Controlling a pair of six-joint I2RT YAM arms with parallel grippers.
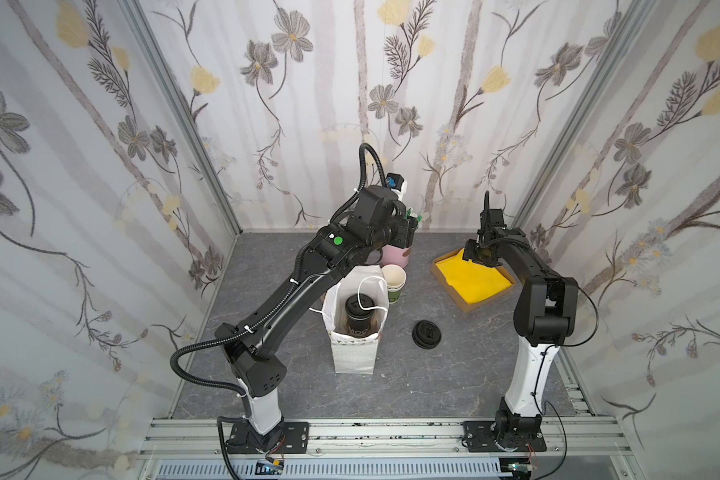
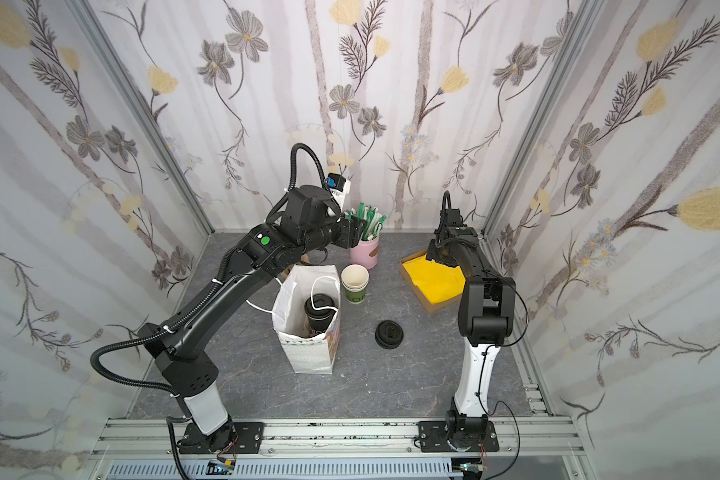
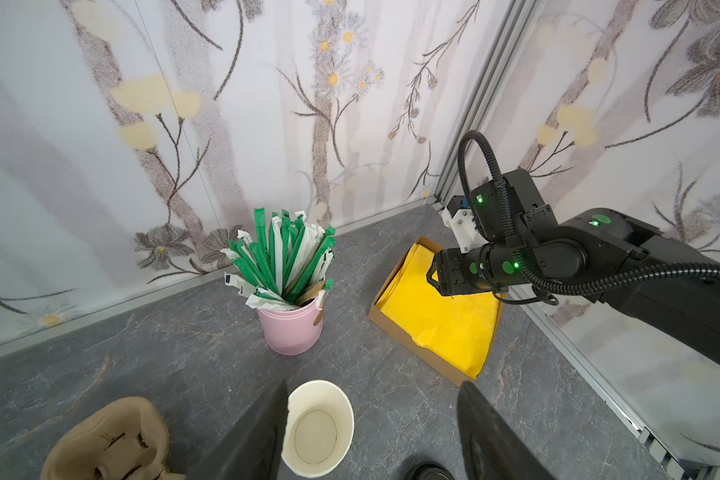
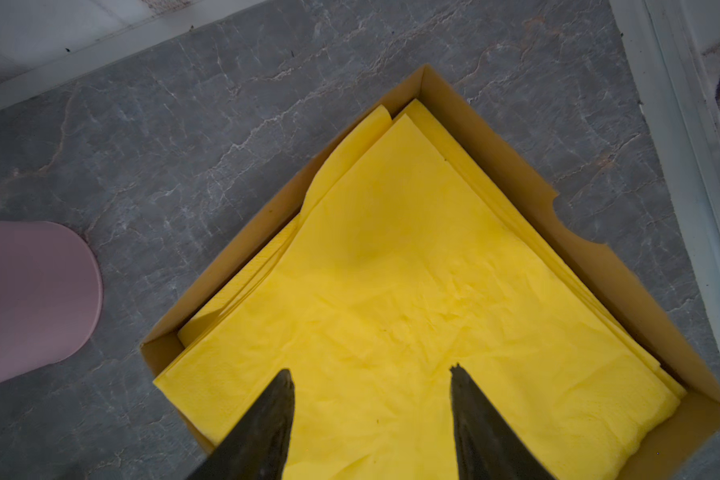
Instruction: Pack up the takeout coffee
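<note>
Table [image 1: 433, 374]: grey, marbled, and it carries everything below.

Left arm [image 1: 292, 299]: you have it reaching over the bag toward the back wall. The left gripper [image 3: 373, 385] hangs above the table near the cup stack with its jaws spread and nothing between them.

Right arm [image 1: 545, 307]: you have it bent down over the box. In the right wrist view the right gripper [image 4: 370, 370] is over the napkins with its jaws apart and nothing pinched. You cannot tell whether the tips touch the top sheet.

Bag [image 1: 354, 357]: white with string handles, standing upright and open-mouthed near mid-table in both top views.

Box [image 4: 474, 137]: shallow brown card, at the right rear, filled with a pile of yellow napkins [image 4: 391, 291].

Pot [image 3: 289, 328]: pink, at the rear beyond the bag, stuffed with green-and-white wrapped straws [image 3: 283, 262].

Carrier [image 3: 109, 440]: beige pulp, seen only in the left wrist view.

Cup stack [image 2: 355, 282]: lidless paper cups, just beside the bag's far right corner, between the bag and the pot.

Coffee [image 1: 358, 303]: upright inside the bag with its black lid on. One handle string lies across the lid.

Lids [image 1: 426, 332]: a loose black pile on the table right of the bag, apart from it.
</note>
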